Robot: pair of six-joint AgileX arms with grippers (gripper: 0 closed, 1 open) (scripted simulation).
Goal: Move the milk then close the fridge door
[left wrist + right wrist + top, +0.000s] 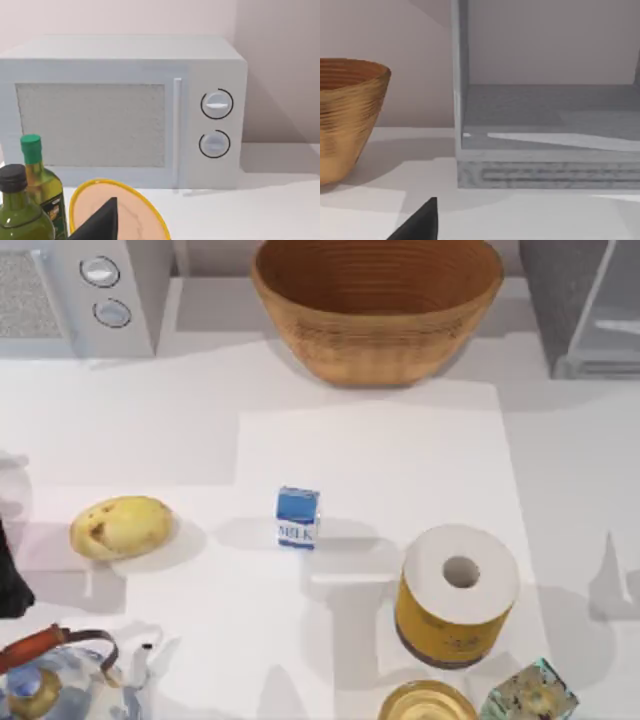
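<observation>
1. The milk (298, 517) stands upright mid-bench, between the potato (121, 527) and the paper roll (457, 594), untouched.
2. The fridge door (603, 308) stands open at the top view's far right; the right wrist view looks into the open fridge (545, 135).
3. Whether either arm's jaws are spread, I cannot tell.
4. Risks, as I judge them: the small carton tips under an off-centre pinch, or the arm brushes the basket (377, 305) on its way to the door.

Bare table (370, 450) surrounds the milk (298, 517); potato (121, 527) and paper roll (457, 595) stand well apart.
</observation>
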